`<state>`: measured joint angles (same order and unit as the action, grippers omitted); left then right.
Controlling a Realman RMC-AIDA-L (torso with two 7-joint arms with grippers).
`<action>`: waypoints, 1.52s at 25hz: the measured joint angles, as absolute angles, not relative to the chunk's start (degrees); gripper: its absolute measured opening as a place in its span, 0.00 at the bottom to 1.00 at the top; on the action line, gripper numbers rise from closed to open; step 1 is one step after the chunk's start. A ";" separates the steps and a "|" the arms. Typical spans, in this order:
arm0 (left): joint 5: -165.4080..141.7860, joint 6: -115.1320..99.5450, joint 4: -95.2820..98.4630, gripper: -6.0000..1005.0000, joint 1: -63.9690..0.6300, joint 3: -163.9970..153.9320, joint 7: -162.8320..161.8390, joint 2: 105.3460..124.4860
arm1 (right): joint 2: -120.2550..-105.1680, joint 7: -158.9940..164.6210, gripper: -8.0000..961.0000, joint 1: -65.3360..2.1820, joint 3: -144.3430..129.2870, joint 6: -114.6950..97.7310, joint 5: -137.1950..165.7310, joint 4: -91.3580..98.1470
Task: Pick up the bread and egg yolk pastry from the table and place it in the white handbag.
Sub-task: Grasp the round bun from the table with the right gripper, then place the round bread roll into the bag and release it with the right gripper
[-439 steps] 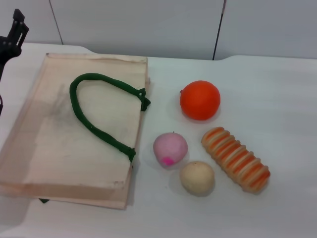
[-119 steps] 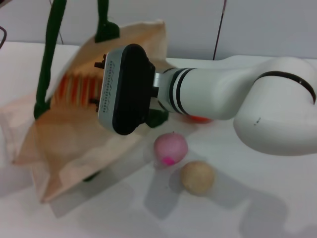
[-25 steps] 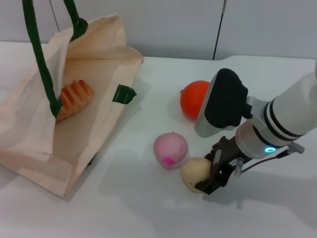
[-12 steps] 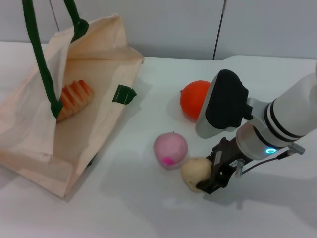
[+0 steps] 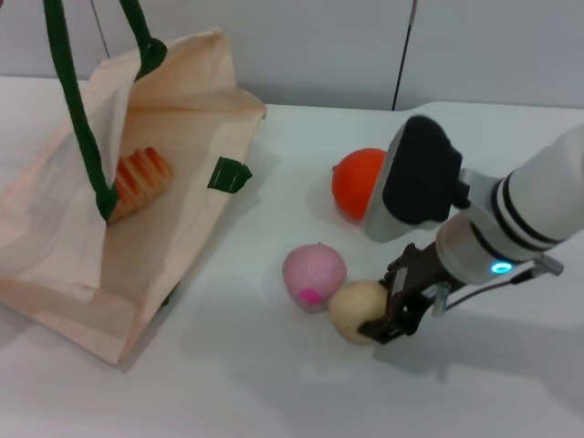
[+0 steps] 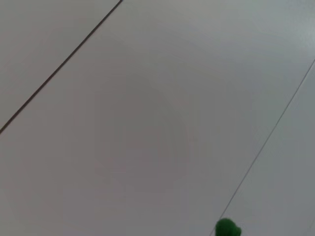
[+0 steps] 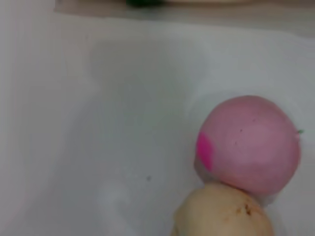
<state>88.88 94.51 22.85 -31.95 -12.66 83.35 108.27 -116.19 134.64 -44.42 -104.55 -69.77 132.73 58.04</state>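
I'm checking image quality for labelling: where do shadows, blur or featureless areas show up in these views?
Head view: soft shadows lie on the table beneath the white handbag and the right pincer at the egg yolk pastry. Right wrist view: the pastry and the pink ball look soft, too near the lens. Left wrist view: mostly featureless grey panels, one blurred green blob.

No text or labels can be read.

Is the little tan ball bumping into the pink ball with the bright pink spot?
Touching. In the right wrist view the small round beige egg yolk pastry presses right against the pink ball, with no table showing between them; the head view agrees.
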 joint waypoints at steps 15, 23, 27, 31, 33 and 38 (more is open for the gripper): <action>88.23 97.02 22.85 0.13 -32.37 -12.75 82.31 107.82 | -116.16 133.95 0.58 -38.53 -90.16 -77.59 139.81 74.79; 88.23 101.12 22.85 0.13 -34.29 -12.75 80.96 107.65 | -116.48 132.64 0.56 -43.85 -98.98 -70.74 132.95 76.53; 87.29 102.26 22.85 0.13 -35.40 -12.74 80.33 107.66 | -116.52 132.72 0.56 -49.97 -105.61 -63.71 129.34 69.50; 86.44 103.45 22.85 0.13 -36.55 -12.74 79.74 107.78 | -116.54 132.47 0.56 -54.02 -110.33 -56.78 125.27 64.59; 86.19 103.79 22.85 0.13 -37.00 -12.75 79.54 107.92 | -116.56 132.44 0.56 -55.34 -111.92 -54.07 123.78 63.65; 85.09 104.08 22.85 0.13 -38.40 -13.68 78.70 108.21 | -116.81 132.60 0.56 -57.11 -115.15 -46.77 122.54 61.81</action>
<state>85.09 104.08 22.85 -38.40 -13.68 78.70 108.21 -116.81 132.60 -57.11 -115.15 -46.77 122.54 61.82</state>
